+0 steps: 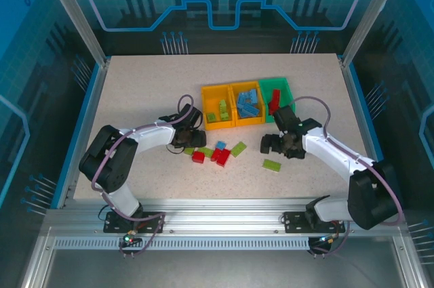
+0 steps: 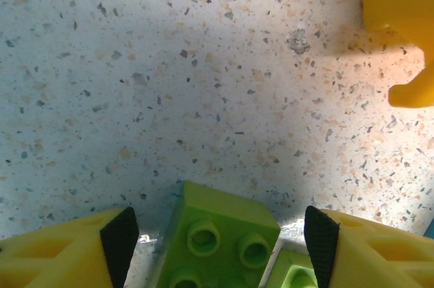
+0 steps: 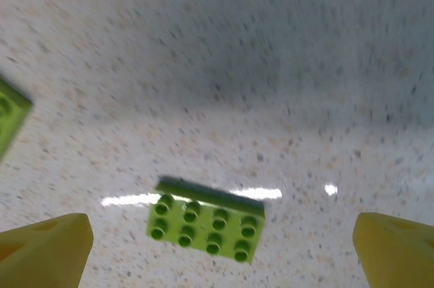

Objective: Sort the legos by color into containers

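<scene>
Two grippers hung low over the table [image 1: 135,98], just in front of the containers [image 1: 215,87], a joined row of two orange bins and one green bin. The left gripper [image 1: 188,140] sat just in front of the leftmost orange bin [image 1: 204,108], which held lime pieces. Seen from its wrist, its fingers [image 2: 119,242] stood partly open with a chunky lime brick [image 2: 218,230] between them. A sliver of table showed on either side, so nothing was gripped yet. That brick lay skewed, one corner pointing towards the containers, with a second lime piece [image 2: 293,276] just beside it. The right gripper [image 1: 279,144] sat in front of the green bin [image 1: 290,88], fingers spread wide and empty. A flat lime plate [image 3: 207,223] lay on the table between its fingertips [image 3: 47,247], a little off centre, its long axis running almost from finger to finger. Closing there would likely pinch it end to end, so a wrist turn might suit better. More loose legos [image 1: 220,154], red, blue and lime, lay in front of the containers, between the two grippers.
</scene>
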Motion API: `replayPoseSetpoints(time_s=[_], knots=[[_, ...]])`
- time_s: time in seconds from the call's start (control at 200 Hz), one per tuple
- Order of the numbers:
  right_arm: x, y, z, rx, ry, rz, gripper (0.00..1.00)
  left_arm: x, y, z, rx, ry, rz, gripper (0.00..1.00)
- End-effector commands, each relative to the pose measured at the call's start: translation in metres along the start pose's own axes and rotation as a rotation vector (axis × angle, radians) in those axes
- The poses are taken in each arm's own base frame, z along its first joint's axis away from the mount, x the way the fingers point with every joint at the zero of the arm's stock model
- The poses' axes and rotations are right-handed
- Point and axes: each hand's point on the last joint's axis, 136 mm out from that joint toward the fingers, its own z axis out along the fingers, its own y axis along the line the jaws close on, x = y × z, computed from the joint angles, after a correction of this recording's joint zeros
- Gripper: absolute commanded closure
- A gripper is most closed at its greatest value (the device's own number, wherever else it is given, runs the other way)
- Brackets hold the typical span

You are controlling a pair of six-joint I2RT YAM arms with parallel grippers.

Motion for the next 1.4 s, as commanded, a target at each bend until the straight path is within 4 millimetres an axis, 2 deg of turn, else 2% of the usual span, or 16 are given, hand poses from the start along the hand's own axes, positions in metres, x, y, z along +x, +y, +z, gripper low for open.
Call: replayPoseSetpoints(time_s=[0.0,0.19,0.385,0.655,0.895,1.08,1.136,1.151,1.296,1.396], knots=[[0.018,-0.004,0.003,-0.015,0.044,0.079,0.00,0.001,0.002,-0.001,0.004,0.003,-0.019,0.29],[0.032,0.001,0.016,-0.012,0.087,0.073,0.00,0.000,0.001,0.001,0.005,0.005,-0.019,0.29],[0.036,0.011,0.030,-0.011,0.128,0.070,0.01,0.001,0.001,0.003,0.004,0.010,-0.025,0.24],[0.038,0.010,0.044,0.045,0.159,0.042,0.08,0.001,0.003,0.005,-0.007,0.011,-0.030,0.19],[0.040,0.008,0.053,0.091,0.182,0.000,0.36,0.000,0.004,0.003,-0.009,0.005,-0.032,0.19],[0.029,0.020,0.045,0.108,0.141,-0.088,0.48,0.000,0.004,0.002,-0.008,0.003,-0.038,0.19],[0.028,0.024,0.040,0.117,0.128,-0.124,0.49,0.000,0.006,0.001,-0.010,0.002,-0.041,0.19],[0.020,0.031,0.035,0.103,0.107,-0.131,0.49,0.000,0.006,0.001,-0.010,0.002,-0.044,0.19],[-0.006,0.070,0.006,0.015,0.018,-0.216,0.48,0.001,0.009,-0.001,-0.019,-0.005,-0.050,0.19],[-0.034,0.103,-0.017,-0.073,-0.060,-0.256,0.47,0.001,0.012,-0.003,-0.020,-0.007,-0.052,0.19]])
